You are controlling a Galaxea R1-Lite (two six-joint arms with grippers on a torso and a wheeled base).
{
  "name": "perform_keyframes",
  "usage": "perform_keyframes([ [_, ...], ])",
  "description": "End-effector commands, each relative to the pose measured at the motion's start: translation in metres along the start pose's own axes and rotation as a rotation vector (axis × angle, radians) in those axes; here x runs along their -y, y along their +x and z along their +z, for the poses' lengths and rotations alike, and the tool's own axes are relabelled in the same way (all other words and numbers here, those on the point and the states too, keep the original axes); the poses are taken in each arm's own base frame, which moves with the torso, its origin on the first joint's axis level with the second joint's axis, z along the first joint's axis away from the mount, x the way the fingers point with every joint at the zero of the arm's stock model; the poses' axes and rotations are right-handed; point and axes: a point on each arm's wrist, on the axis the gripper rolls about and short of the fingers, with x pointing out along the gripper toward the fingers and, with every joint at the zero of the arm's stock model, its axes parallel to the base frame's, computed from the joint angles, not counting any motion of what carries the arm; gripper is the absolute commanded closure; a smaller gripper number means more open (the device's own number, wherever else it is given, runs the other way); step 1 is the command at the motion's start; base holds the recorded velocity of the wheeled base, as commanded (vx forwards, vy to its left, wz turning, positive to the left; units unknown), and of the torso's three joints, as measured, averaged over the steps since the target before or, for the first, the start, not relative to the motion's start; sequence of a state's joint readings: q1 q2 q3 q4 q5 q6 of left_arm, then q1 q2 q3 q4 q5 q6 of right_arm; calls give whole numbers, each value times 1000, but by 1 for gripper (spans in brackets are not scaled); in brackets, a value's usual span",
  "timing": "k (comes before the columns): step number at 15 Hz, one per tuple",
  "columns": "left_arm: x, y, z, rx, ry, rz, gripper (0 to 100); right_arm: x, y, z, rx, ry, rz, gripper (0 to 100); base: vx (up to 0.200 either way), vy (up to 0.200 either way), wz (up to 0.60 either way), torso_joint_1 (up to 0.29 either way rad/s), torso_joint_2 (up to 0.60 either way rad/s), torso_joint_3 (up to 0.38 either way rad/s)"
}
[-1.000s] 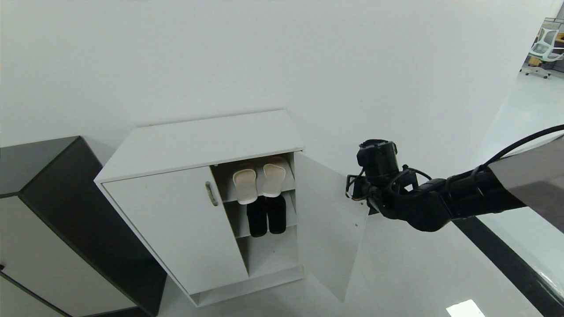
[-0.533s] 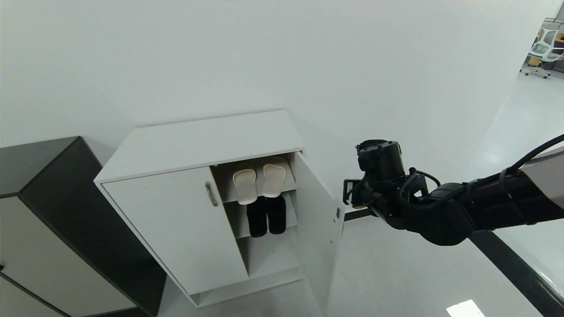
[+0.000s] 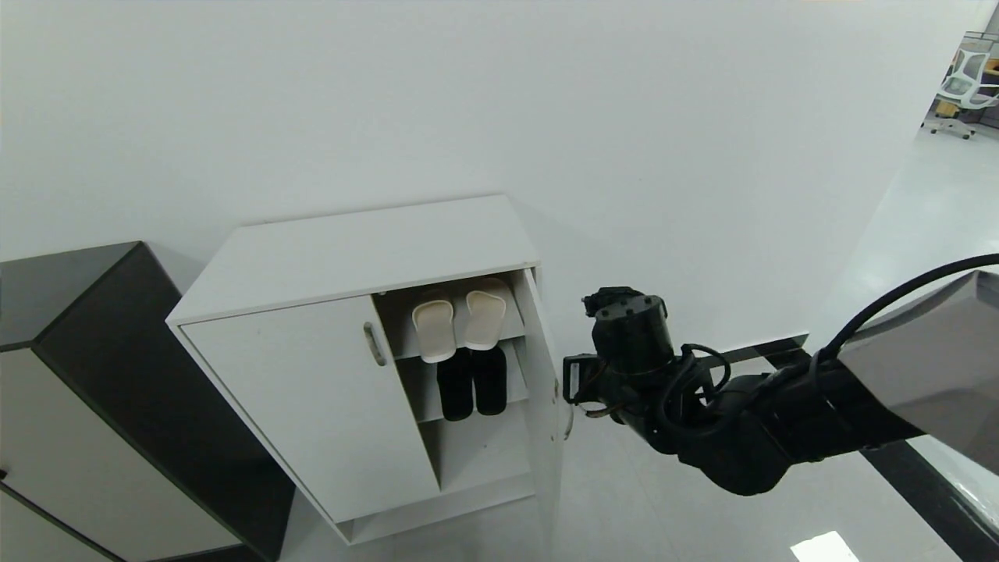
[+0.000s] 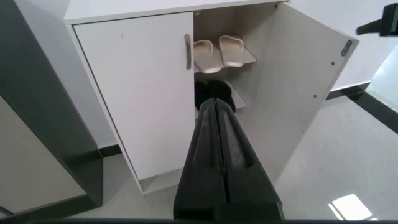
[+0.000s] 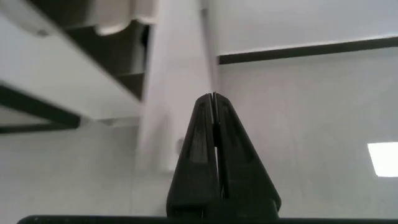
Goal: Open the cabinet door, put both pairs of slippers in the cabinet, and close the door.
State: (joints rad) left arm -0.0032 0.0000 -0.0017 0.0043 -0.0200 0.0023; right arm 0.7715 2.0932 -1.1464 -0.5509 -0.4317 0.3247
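Note:
The white cabinet (image 3: 351, 250) stands against the wall with its left door shut. Its right door (image 3: 546, 375) stands partly open, nearly edge-on in the head view. A beige pair of slippers (image 3: 460, 320) lies on the top shelf, and a black pair (image 3: 472, 382) on the shelf below. My right gripper (image 5: 213, 98) is shut and empty, at the outer face of the right door (image 5: 177, 93). My left gripper (image 4: 216, 102) is shut and empty, low in front of the cabinet, pointing at the open compartment beside the door (image 4: 305, 93).
A black cabinet (image 3: 94, 351) stands close to the white one's left side. A dark baseboard strip (image 3: 897, 468) runs along the floor on the right. Bare floor lies in front of the cabinet. An office chair (image 3: 964, 86) is far off at the right.
The right door has swung from wide open to nearly edge-on, toward the cabinet. My right arm has moved left and down along with it.

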Motion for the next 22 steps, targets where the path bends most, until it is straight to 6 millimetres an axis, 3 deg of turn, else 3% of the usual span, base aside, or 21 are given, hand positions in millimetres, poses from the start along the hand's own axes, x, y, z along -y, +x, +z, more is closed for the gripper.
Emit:
perform_keyframes([
  [1, 0, 0, 0, -1, 1, 0, 100, -9, 0, -15, -32, -16, 35, 100, 0, 0, 0, 0, 0, 0],
  [7, 0, 0, 0, -1, 1, 0, 100, -35, -26, -27, -41, 10, 230, 100, 0, 0, 0, 0, 0, 0],
  [10, 0, 0, 0, -1, 1, 0, 100, -29, -43, -21, -55, 11, 313, 100, 0, 0, 0, 0, 0, 0],
  [13, 0, 0, 0, -2, 1, 0, 100, -17, -42, -26, -61, -40, 288, 100, 0, 0, 0, 0, 0, 0],
  [19, 0, 0, 0, -2, 1, 0, 100, -16, -42, -31, -47, -61, 299, 100, 0, 0, 0, 0, 0, 0],
  [22, 0, 0, 0, -2, 1, 0, 100, -16, -40, -34, -56, -66, 294, 100, 0, 0, 600, 2, -1, 2],
])
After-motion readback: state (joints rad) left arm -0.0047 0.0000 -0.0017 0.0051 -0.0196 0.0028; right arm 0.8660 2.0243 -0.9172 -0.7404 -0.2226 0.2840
